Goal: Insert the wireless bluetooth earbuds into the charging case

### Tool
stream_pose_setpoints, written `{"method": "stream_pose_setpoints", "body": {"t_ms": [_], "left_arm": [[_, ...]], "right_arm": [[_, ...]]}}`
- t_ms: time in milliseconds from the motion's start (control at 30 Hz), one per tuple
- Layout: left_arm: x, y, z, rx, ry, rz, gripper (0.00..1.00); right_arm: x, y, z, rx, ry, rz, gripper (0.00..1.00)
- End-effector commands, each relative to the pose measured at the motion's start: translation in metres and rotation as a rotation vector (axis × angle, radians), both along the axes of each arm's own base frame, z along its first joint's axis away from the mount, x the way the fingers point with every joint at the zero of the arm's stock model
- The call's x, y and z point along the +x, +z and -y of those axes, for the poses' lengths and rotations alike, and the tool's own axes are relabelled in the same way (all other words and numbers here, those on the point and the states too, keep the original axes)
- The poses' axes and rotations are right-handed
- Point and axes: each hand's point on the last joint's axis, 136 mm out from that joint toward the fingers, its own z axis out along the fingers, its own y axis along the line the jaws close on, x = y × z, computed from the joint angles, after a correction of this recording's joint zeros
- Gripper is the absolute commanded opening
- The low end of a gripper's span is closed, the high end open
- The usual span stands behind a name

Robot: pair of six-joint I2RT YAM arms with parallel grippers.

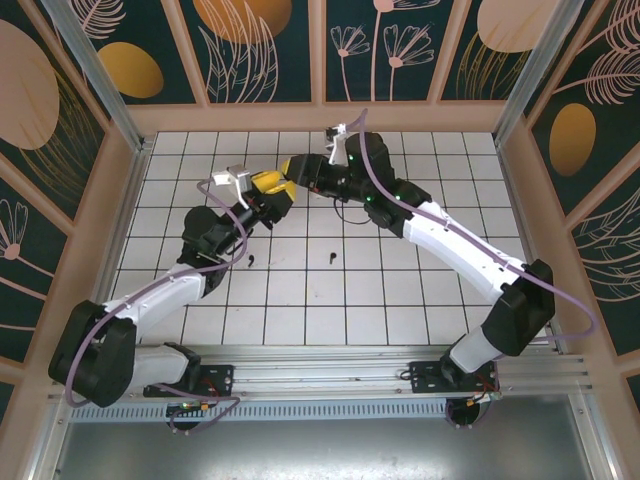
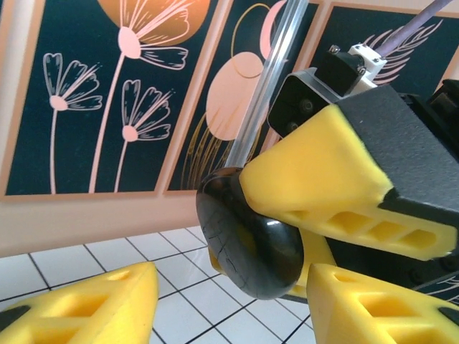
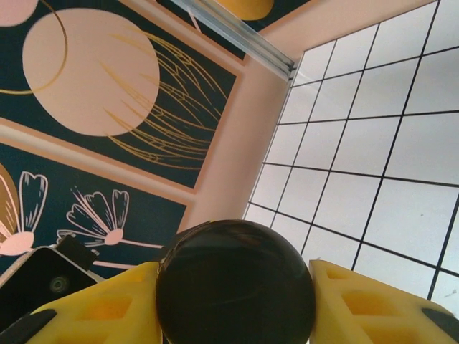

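Observation:
The charging case (image 3: 237, 294), a glossy round black puck, sits between the yellow fingers of my right gripper (image 3: 235, 276), which is shut on its two sides. In the left wrist view the same case (image 2: 247, 236) hangs above the tiles, pinched by the right gripper's fingers (image 2: 337, 179). My left gripper (image 2: 231, 290) is open just below it, one finger on each side, neither touching it. From above, the two grippers meet at mid-table, left gripper (image 1: 268, 186) and right gripper (image 1: 292, 168). Two black earbuds (image 1: 252, 261) (image 1: 330, 257) lie on the tiles nearer the arm bases.
The white tiled floor (image 1: 400, 300) is walled by patterned panels (image 1: 260, 50) with a pale ledge at their foot. A metal rail (image 1: 380, 375) runs along the near edge by the arm bases. Both arms' purple cables loop above them.

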Motion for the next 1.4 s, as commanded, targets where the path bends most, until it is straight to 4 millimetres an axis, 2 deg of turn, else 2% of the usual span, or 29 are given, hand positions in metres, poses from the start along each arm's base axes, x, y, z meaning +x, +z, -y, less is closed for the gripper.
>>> {"method": "stream_pose_setpoints", "body": {"t_ms": [0,133,333,633,800,933,1100,1267,1367], "left_arm": [[-0.006,0.027,0.009,-0.051,-0.042,0.08,0.54],[-0.003,0.026,0.015,-0.049,-0.046,0.075,0.51],[0.007,0.028,0.015,-0.039,-0.009,0.063,0.49],[0.017,0.028,0.021,-0.022,-0.007,0.046,0.41],[0.019,0.029,0.021,-0.031,-0.008,0.047,0.24],[0.016,0.031,0.019,-0.037,-0.005,0.05,0.14],[0.009,0.031,0.016,-0.049,-0.017,0.037,0.05],[-0.004,0.036,0.012,-0.079,-0.073,0.023,0.01],[-0.012,0.041,0.01,-0.113,-0.144,0.002,0.0]], "right_arm": [[-0.002,0.028,0.008,0.078,-0.041,0.047,0.42],[-0.002,0.025,0.011,0.09,-0.054,0.035,0.42],[-0.005,0.021,0.009,0.095,-0.044,0.019,0.42],[-0.01,0.029,0.008,0.12,-0.035,0.022,0.43],[-0.011,0.027,0.006,0.122,-0.034,0.017,0.43],[-0.011,0.026,0.008,0.106,-0.037,0.032,0.53],[-0.014,0.044,0.016,0.078,-0.006,0.125,0.7],[-0.019,0.071,0.04,0.075,0.006,0.238,0.74],[-0.029,0.088,0.057,0.146,0.057,0.309,0.75]]}}
